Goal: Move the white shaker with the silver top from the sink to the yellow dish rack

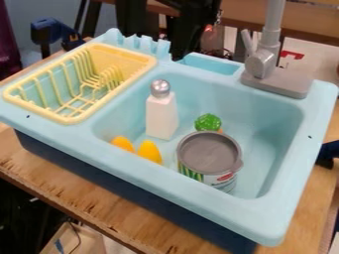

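The black gripper [192,34] is at the top edge, behind the sink's back rim and apart from the things in the basin. In the light blue sink [268,116], a white bottle with a silver ball-shaped top [161,111] stands upright at the left. A can with a grey lid [209,153] stands near the front wall. Behind it is a green bumpy toy [208,122] with a bit of orange under it, its lower part hidden by the can. Two yellow-orange pieces, one at the left [123,144] and one nearer the can [150,152], lie by the front left wall.
A yellow dish rack [79,119] sits on the sink's left side. The grey faucet [265,62] rises from the back right rim. A wooden table [99,193] carries the sink. A blue clamp [46,30] is at the upper left, and a dark object [327,153] is at the right edge.
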`<action>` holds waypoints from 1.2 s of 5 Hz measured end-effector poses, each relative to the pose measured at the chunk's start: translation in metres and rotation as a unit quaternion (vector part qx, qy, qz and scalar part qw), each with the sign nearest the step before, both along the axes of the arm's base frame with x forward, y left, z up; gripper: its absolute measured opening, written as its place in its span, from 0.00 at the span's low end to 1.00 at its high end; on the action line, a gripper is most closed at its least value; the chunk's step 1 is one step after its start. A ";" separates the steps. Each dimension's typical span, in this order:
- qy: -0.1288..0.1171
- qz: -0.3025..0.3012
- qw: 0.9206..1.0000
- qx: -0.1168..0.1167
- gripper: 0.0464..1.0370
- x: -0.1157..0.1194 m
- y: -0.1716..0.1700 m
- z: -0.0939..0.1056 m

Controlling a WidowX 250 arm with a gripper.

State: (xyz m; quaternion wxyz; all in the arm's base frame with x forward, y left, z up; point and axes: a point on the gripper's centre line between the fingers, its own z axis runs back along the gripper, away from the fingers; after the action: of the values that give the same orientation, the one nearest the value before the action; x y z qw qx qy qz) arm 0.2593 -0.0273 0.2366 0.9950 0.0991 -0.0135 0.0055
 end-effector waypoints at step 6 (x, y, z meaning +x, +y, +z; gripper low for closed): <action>0.041 -0.022 0.998 -0.031 0.96 0.055 0.041 -0.076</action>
State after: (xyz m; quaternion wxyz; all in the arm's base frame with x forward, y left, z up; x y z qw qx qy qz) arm 0.3146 0.0133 0.1607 0.9972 0.0681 0.0258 -0.0197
